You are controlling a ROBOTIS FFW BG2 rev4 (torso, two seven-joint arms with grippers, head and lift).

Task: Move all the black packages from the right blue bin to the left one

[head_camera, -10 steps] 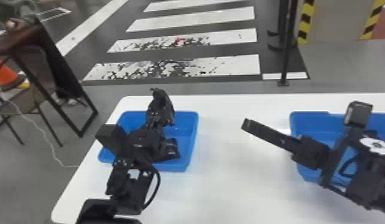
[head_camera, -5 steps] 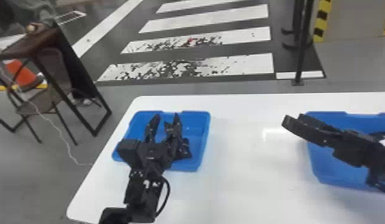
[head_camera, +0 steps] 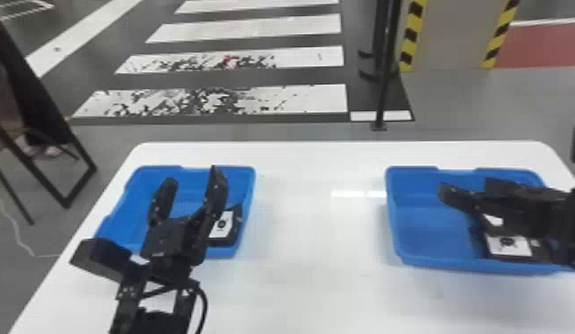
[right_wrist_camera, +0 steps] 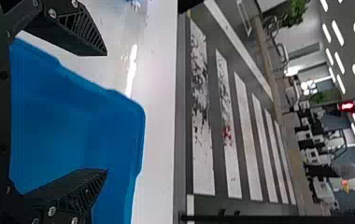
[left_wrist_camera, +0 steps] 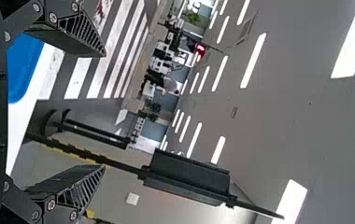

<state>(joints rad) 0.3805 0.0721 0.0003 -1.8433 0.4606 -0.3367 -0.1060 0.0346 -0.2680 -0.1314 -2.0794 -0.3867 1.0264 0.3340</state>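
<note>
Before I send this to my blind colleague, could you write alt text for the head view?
Above a white table, the open left gripper is over a blue left bin holding a black package; the open right gripper is over a blue right bin with at least one package. Beyond are white floor stripes.

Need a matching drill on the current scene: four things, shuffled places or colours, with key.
1. left pincer
2. tabletop
3. right pincer
4. package beside the left pincer's fingers in head view

A. black, white label
B. at the right bin
C. at the left bin
D. white

Pairs: 1-C, 2-D, 3-B, 4-A
</note>
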